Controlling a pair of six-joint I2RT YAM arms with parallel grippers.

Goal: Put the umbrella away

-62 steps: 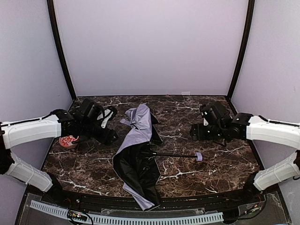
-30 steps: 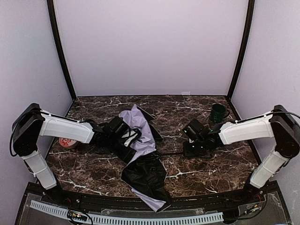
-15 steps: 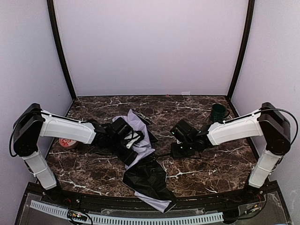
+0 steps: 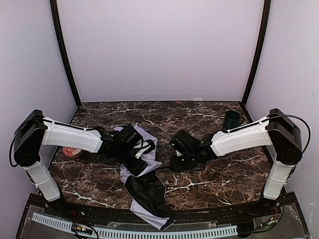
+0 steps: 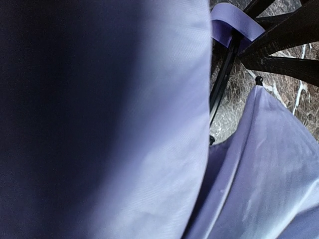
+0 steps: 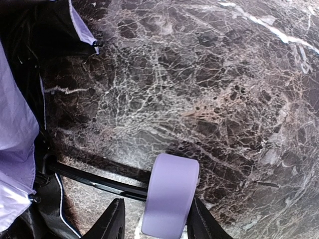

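Note:
The umbrella [image 4: 144, 184] lies half folded on the marble table [image 4: 224, 174], its lavender fabric bunched at the left and its black lining trailing toward the near edge. My left gripper [image 4: 141, 155] is shut on the bunched canopy. In the left wrist view lavender fabric [image 5: 149, 149] fills the frame and hides the fingers; the black shaft [image 5: 224, 69] shows beyond it. My right gripper [image 4: 175, 162] stands open around the lavender handle knob [image 6: 172, 194]. Its right finger lies against the knob and its left finger [image 6: 113, 221] stands a little apart, beside the shaft [image 6: 94, 179].
A dark green mug [image 4: 231, 119] stands at the back right of the table. A small red and white object [image 4: 73, 151] lies at the left edge, under the left arm. Purple walls close in the sides and back.
The right gripper has pushed the handle knob leftward toward the canopy, so the visible shaft is shorter. The canopy has bunched up and its black lining has swung toward the near edge. The left gripper barely moved.

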